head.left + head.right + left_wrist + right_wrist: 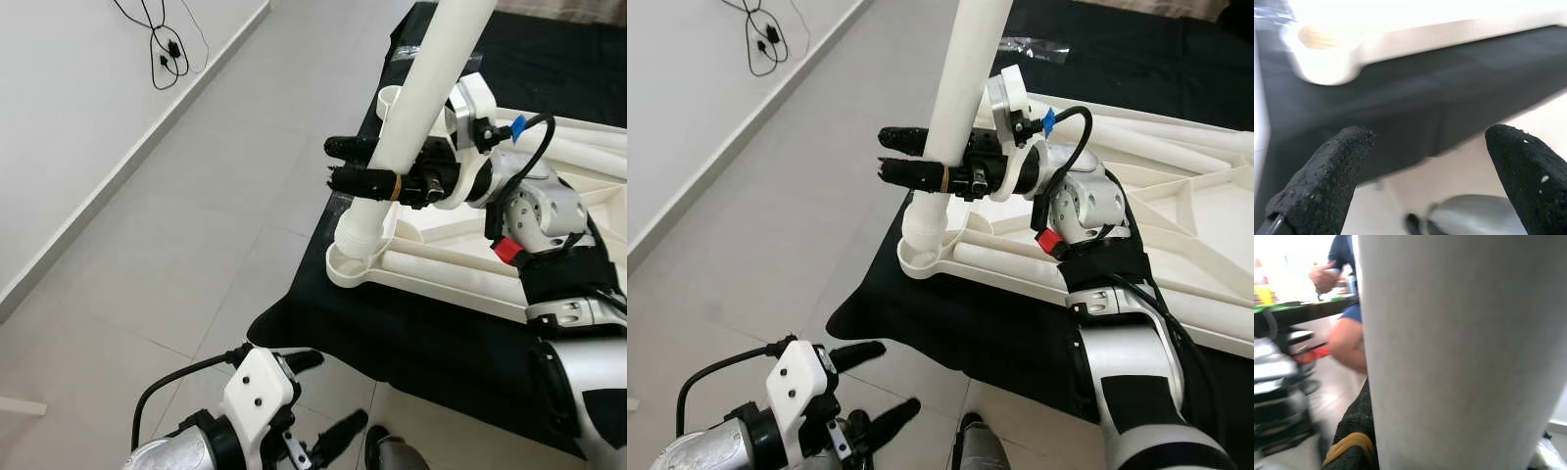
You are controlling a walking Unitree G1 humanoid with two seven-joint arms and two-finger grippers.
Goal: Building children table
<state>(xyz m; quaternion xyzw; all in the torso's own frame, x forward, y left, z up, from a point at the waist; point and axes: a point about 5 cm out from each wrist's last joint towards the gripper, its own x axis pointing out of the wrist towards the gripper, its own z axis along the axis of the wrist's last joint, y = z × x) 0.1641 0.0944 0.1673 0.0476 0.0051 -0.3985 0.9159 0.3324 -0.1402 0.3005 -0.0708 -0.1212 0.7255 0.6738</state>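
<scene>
A white table leg (431, 78) stands tilted with its lower end in the near-left corner socket (361, 230) of the upturned white table top (460, 274). My right gripper (338, 164) is shut on the leg a little above the socket, one black finger (1354, 431) pressed against the leg (1459, 357). My left gripper (341, 388) hangs over the floor in front of the cloth, open and holding nothing. Past its fingers (1327, 176) I see the socket (1322, 54).
The table top lies on a black cloth (411, 343) spread over a raised table. A second leg (578, 147) lies across the top, near another socket (390, 98). A black cable (162, 44) lies by the left wall. A person (1347, 333) sits in the background.
</scene>
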